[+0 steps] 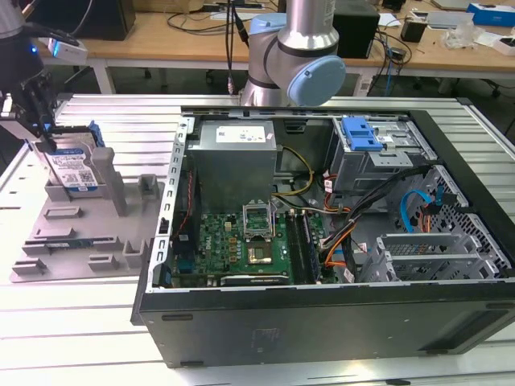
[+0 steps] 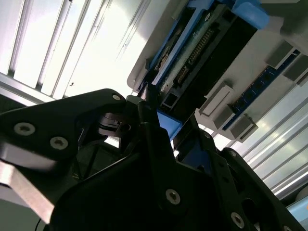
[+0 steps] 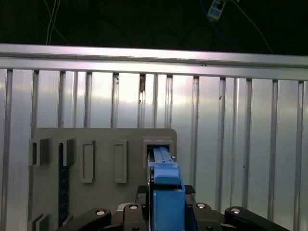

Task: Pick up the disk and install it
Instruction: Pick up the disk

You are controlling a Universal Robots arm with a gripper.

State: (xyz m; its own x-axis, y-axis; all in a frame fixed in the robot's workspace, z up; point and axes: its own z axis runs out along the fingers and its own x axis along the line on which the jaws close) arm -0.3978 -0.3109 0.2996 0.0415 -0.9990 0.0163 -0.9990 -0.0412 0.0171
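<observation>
Currently my gripper (image 3: 167, 190) clamps the disk (image 1: 74, 169), upright in the grey fixture (image 1: 80, 249); a skewed lift could bind its carrier against the slot posts.

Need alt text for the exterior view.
The end effector is at the top of the disk, which stands upright in a grey fixture plate at the exterior view's left. An open computer case lies beside it on a ribbed table.

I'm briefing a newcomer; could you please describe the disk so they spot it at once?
At the exterior view's left, beside the computer case, lies a grey plate. The disk stands on edge at its far left corner, the only piece bearing a white label and blue frame.
</observation>
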